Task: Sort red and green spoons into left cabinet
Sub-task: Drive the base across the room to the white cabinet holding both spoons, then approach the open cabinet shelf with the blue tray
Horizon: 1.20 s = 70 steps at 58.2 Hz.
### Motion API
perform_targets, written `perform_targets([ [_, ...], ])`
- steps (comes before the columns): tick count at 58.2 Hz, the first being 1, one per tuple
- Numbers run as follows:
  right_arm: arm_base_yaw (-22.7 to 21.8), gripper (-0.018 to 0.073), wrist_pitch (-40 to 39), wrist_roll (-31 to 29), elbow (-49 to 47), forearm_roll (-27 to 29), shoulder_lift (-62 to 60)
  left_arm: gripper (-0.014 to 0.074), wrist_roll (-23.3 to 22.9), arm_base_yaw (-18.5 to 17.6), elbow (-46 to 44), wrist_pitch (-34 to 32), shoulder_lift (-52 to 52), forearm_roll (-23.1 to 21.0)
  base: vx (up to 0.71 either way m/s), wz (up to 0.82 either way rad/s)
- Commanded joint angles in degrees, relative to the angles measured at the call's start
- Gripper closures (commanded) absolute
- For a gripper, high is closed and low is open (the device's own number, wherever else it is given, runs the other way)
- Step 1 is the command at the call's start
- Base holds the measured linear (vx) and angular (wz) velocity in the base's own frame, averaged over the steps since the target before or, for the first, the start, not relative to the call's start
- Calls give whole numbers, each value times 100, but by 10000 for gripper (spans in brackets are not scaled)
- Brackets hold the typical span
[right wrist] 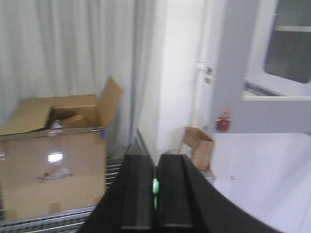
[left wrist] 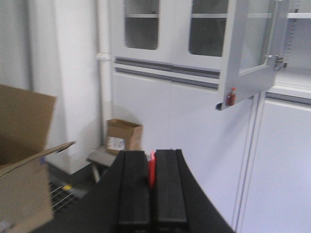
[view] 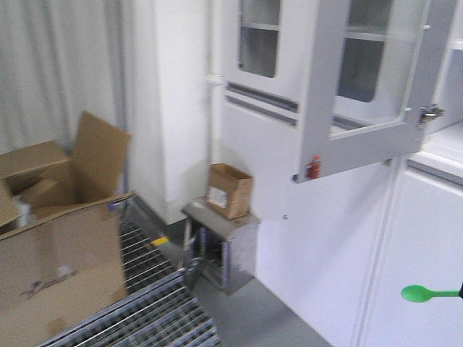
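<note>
1. The room has a pale curtain (view: 58,65) on the left and a tall grey-white cabinet (view: 268,130) with glass windows along the back.
2. 1 cabinet door (view: 362,94) stands swung open. It has a metal latch (view: 432,113) at its edge and a small red item (view: 314,166) at its lower corner. Light shelves show behind the glass.
3. A large open cardboard box (view: 61,253) sits by a wire rack (view: 155,307) at the left. A small cardboard box (view: 230,190) rests on a low metal stand (view: 228,242) against the cabinet.
4. The left jaws are pressed together on the red spoon (left wrist: 151,170). Only a thin red strip of it shows between the 2 black fingers (left wrist: 133,189).
5. The right jaws pinch the green spoon (right wrist: 155,187). In the front view its bowl (view: 416,293) juts leftwards from the right edge, in front of the cabinet's lower panels and below the open door.
6. Both spoons are in the air, outside the cabinet.
</note>
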Motion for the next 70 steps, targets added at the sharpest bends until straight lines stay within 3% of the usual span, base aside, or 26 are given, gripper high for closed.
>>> perform_targets([
  [1,-32,564,172,-19,-173,-96,40,596,-11,-26,-125,-461,29,-28,40,-61],
  [45,-32,564,163,-19,-173,-96,40,596,-11,-26,-125,-461,29,-28,27,-75],
  [70,-32,564,163,-19,-173,-96,40,596,-11,-26,-125,-461,29,-28,23,-32],
])
